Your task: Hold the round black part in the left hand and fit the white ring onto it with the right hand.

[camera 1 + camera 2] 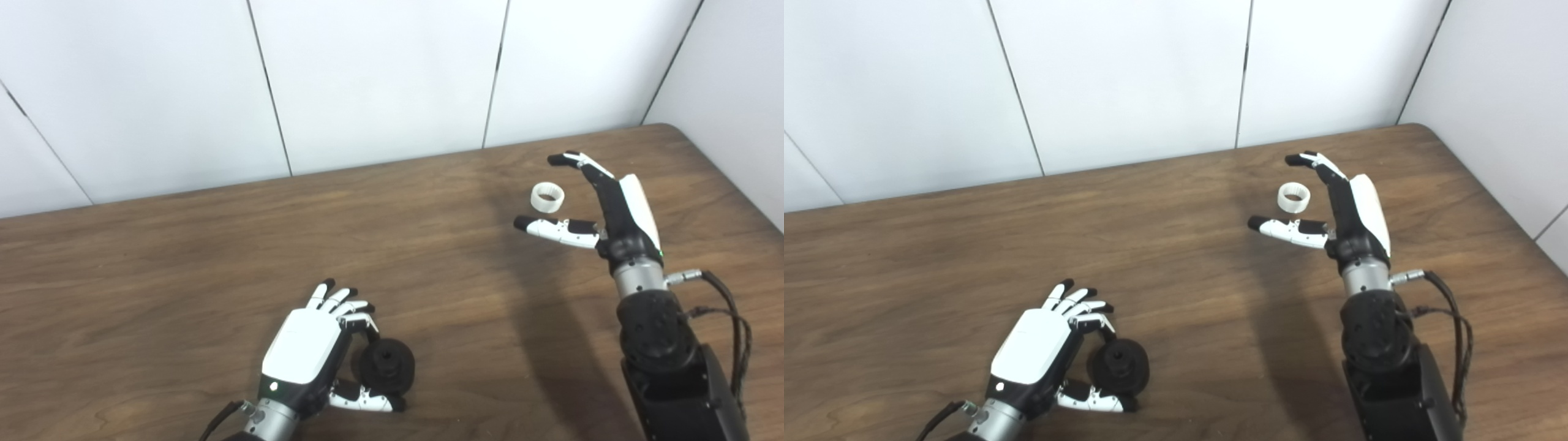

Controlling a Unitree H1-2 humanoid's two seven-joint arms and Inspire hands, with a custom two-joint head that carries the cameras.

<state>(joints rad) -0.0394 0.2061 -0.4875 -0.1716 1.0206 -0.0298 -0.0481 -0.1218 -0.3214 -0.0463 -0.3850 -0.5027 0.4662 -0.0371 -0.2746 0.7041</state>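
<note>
The round black part [387,365] sits low at the table's near edge, a hub with a hole facing up. My left hand [309,349] wraps it from the left, a curled finger on its far side and the thumb [364,400] against its near side. The white ring [547,197] lies on the table at the far right. My right hand [603,208] stands open around it, fingers [572,159] arching past its far side and the thumb [551,228] stretched along its near side. Neither touches the ring.
The brown wooden table [184,257] runs up to white wall panels [380,79] at the back and right. Its rounded far right corner [674,131] lies just beyond the right hand. A cable [732,318] loops off the right forearm.
</note>
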